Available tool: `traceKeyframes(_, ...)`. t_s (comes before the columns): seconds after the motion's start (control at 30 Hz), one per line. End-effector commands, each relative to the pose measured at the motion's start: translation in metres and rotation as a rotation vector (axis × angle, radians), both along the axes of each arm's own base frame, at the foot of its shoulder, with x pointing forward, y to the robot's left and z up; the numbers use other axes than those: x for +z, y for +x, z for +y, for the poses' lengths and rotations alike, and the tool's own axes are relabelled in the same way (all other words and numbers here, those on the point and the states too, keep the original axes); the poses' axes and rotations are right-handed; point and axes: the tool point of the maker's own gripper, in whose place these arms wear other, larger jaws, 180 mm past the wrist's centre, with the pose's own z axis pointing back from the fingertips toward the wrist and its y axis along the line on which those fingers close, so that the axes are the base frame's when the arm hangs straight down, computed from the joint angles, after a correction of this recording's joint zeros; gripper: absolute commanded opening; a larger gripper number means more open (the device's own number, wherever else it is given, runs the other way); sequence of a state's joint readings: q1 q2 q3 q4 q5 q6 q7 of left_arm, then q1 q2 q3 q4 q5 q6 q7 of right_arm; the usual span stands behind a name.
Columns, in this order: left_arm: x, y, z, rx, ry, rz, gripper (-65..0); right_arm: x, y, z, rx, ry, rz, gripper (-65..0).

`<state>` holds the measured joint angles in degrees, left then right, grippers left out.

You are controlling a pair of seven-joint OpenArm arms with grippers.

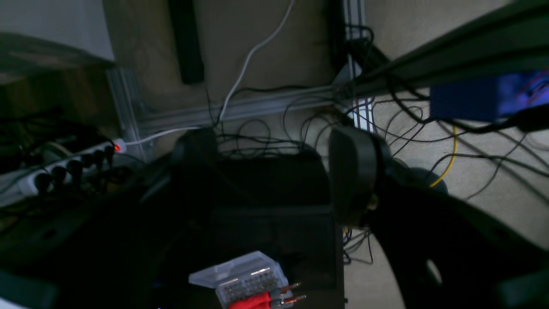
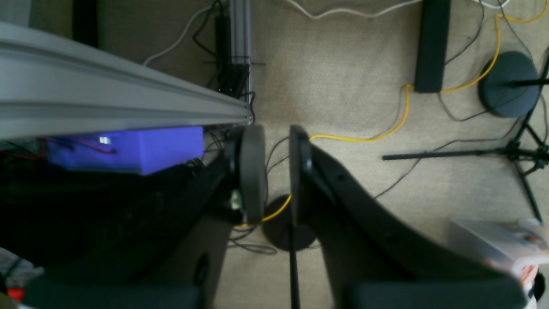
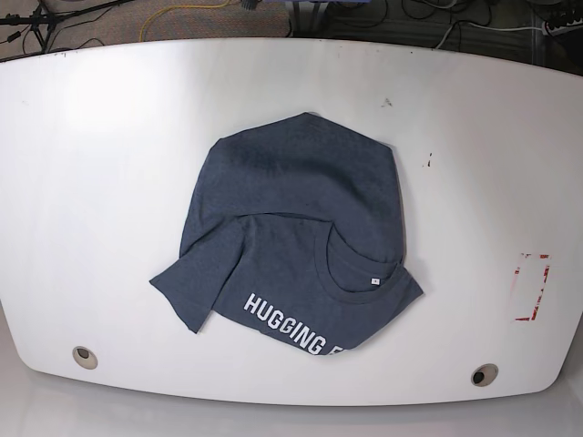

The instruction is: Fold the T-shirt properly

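Here, in the left wrist view, our left gripper point(image 1: 274, 171) hangs off the table with its jaws spread wide and nothing between them, pointing down at a floor of tangled cables and a power strip point(image 1: 60, 169). From the right wrist view, our right gripper point(image 2: 276, 171) has its pads nearly together with a narrow gap, holding nothing; below it lie beige carpet and a yellow cable point(image 2: 386, 128). In the base view neither arm shows. The T-shirt point(image 3: 296, 241) lies near the middle of the white table point(image 3: 91, 182), roughly bundled: the upper part is doubled over, the collar and white tag face up to the right, one sleeve pokes out lower left, and the lettering runs along the near edge. We judge the fold unfinished and uneven. To do the next step well, we should bring both arms in, pinch single layers at the corners, spread the cloth flat, then fold along straight lines.
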<state>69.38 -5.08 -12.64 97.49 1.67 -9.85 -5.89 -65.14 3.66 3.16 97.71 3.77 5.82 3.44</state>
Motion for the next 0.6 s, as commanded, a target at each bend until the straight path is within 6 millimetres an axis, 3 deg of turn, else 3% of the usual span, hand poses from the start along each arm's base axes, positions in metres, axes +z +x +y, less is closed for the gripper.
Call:
traceKeyframes(0.0,0.016,0.007,0.000,-0.003,0.004,-0.043,-27.1,0.014,0.003,-0.001,-0.002,-0.002,-0.032,-55.5)
traceKeyframes(0.23,0.040,0.025,0.001,-0.020,0.022,-0.102,-27.1,0.039,0.017,0.004,-0.002,0.003,-0.090,-55.3)
traceKeyframes(0.57,0.055,0.043,-0.003,-0.028,0.019,-0.160,-26.7,0.059,0.033,0.004,-0.001,-0.001,-0.149,-55.3)
